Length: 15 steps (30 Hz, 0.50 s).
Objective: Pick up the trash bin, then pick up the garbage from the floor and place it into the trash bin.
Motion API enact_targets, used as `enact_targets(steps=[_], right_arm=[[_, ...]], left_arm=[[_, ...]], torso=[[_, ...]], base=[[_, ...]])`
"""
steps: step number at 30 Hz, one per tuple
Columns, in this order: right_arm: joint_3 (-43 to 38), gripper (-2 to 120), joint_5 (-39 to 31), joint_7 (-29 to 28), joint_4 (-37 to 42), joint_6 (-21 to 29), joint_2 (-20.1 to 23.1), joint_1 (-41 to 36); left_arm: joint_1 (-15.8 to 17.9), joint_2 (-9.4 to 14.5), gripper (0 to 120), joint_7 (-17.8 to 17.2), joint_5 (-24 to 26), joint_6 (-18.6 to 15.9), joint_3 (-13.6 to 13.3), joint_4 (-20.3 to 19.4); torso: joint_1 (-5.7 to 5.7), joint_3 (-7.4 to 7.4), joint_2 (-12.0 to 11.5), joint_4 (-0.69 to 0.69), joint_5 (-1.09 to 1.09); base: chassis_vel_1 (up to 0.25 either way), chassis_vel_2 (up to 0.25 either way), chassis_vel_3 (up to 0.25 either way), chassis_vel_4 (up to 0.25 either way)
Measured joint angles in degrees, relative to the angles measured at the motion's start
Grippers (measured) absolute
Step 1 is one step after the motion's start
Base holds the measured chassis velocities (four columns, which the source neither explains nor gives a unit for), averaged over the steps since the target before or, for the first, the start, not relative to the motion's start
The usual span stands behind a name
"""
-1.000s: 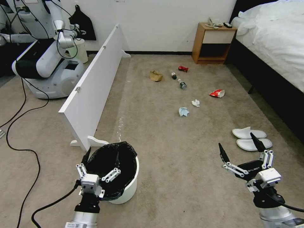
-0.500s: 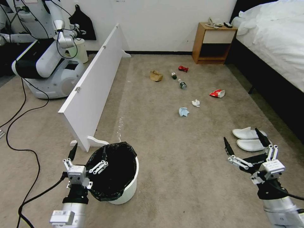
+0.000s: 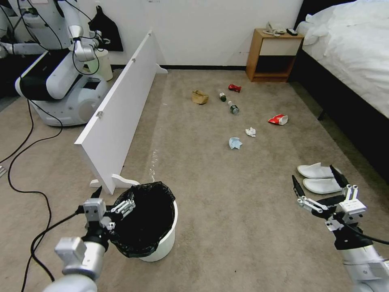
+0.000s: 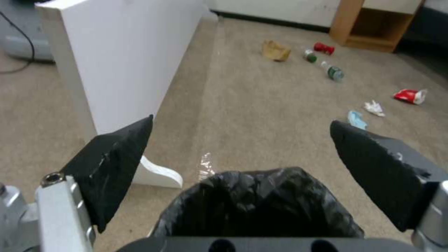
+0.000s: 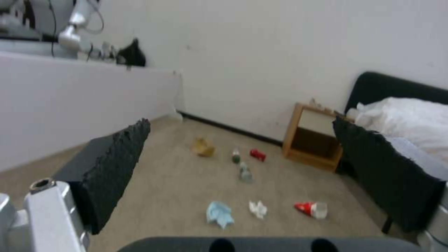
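The trash bin (image 3: 167, 238), white with a black bag (image 4: 257, 203), stands on the carpet at the near left. My left gripper (image 3: 113, 198) hangs open over its left rim, one finger outside and one over the bag. The garbage lies ahead: a tan paper bag (image 3: 199, 97), two bottles (image 3: 233, 108), a red can (image 3: 234, 87), a red-white packet (image 3: 278, 119), a tissue (image 3: 250, 132) and a blue mask (image 3: 234, 142). Two white slippers (image 3: 318, 170) lie near right. Just before them my right gripper (image 3: 314, 174) is open and holds nothing.
A long white board (image 3: 117, 113) stands on edge left of the bin. Behind it are another robot (image 3: 60, 73), a pale bin (image 3: 103, 65) and floor cables (image 3: 24, 162). A wooden nightstand (image 3: 273, 54) and a bed (image 3: 352, 52) close the right side.
My left gripper has swung left and down from over the bin's mouth to its left rim. My right gripper has drifted right and a little lower. Both stayed open.
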<state>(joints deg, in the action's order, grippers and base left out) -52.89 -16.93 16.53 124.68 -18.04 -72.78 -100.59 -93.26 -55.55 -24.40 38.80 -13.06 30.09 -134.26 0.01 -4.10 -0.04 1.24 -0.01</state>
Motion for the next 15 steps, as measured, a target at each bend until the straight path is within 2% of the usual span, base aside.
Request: enact_targets(steps=[1,3,4,6,7,8,10,15], right_arm=[[0.0,100,0.0,0.0,0.0,0.0,0.0,0.0],[0.0,100,1.0,-0.1,-0.4,0.5,-0.1,-0.5],[0.0,100,1.0,-0.1,-0.4,0.5,-0.1,-0.5],[0.0,100,1.9,-0.1,-0.8,0.6,-0.8,-0.9],[0.0,100,2.3,-0.1,-1.0,0.6,-1.1,-1.0],[0.0,100,2.3,-0.1,-1.0,0.6,-1.1,-1.0],[0.1,100,2.8,0.2,-1.5,0.1,-1.6,-1.0],[0.8,100,2.8,0.7,-3.3,-1.5,-1.8,-0.2]], left_arm=[[0.0,0.0,100,0.0,0.0,0.0,0.0,0.0],[2.9,4.3,100,-2.5,6.7,-3.4,0.0,0.7],[2.9,4.3,100,-2.5,6.7,-3.4,0.0,0.7],[4.5,8.1,100,-3.5,12.5,-6.5,0.4,1.0],[5.0,9.3,100,-4.0,15.1,-7.8,0.4,1.0],[5.0,9.3,100,-4.0,15.1,-7.8,0.4,1.0],[6.3,11.1,100,-6.3,20.8,-10.8,0.2,0.7],[7.3,11.9,100,-8.3,25.0,-14.0,1.0,0.8]], torso=[[0.00,0.00,0.0,0.00,0.00],[0.00,0.00,0.0,0.00,-0.02],[0.00,0.00,0.0,0.00,-0.02],[0.00,0.00,0.0,-0.01,0.00],[0.00,0.00,0.0,-0.01,-0.01],[0.00,0.00,0.0,-0.01,-0.01],[0.00,0.00,0.0,-0.01,0.00],[0.00,0.00,0.0,-0.01,0.00]], base=[[0.000,0.000,0.000,0.000],[0.000,0.000,0.000,0.000],[0.000,0.000,0.000,0.000],[0.000,0.000,0.000,0.000],[0.000,0.000,0.000,0.000],[0.000,0.000,0.000,0.000],[0.000,0.000,0.000,0.000],[0.000,0.000,0.000,0.000]])
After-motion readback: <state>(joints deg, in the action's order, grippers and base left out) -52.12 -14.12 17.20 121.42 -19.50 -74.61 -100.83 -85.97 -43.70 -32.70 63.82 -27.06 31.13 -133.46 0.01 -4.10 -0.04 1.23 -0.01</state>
